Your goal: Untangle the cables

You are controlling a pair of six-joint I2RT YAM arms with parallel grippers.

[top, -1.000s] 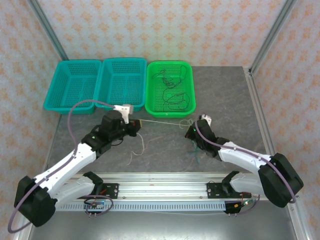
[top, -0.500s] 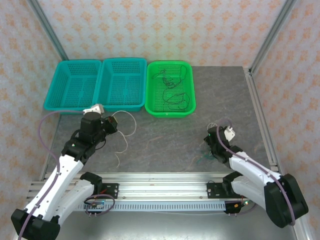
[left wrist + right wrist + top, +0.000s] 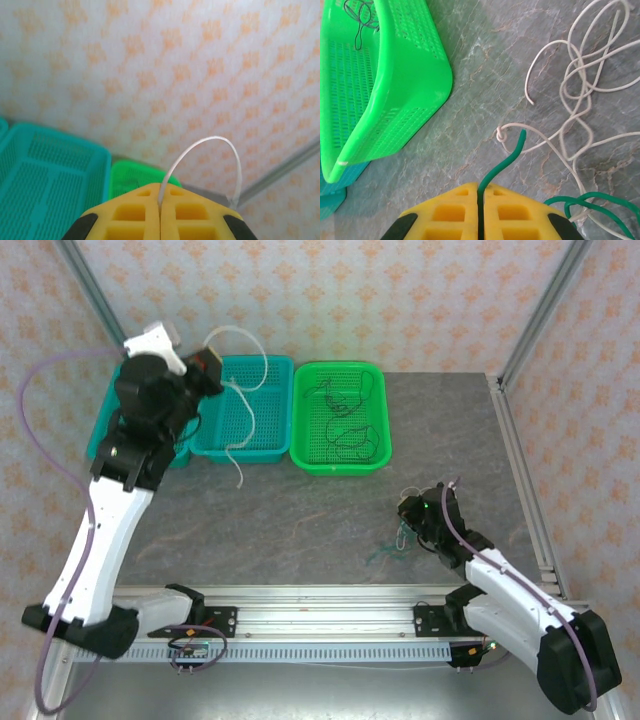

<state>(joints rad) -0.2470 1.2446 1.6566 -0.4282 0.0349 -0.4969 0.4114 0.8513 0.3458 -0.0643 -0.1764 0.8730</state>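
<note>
Though apart, two grippers (image 3: 208, 364) (image 3: 405, 508), three baskets (image 3: 100, 443) (image 3: 250, 455) (image 3: 340, 466).

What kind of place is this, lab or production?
Probably a lab test cell, not production: patterned backdrop panels on aluminium frame posts, a mounting rail along the table's near edge, plastic baskets lined up at the back.

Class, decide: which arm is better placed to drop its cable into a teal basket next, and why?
Probably left. Its yellow fingers hold the thin white cable raised above the middle teal plastic basket.
</note>
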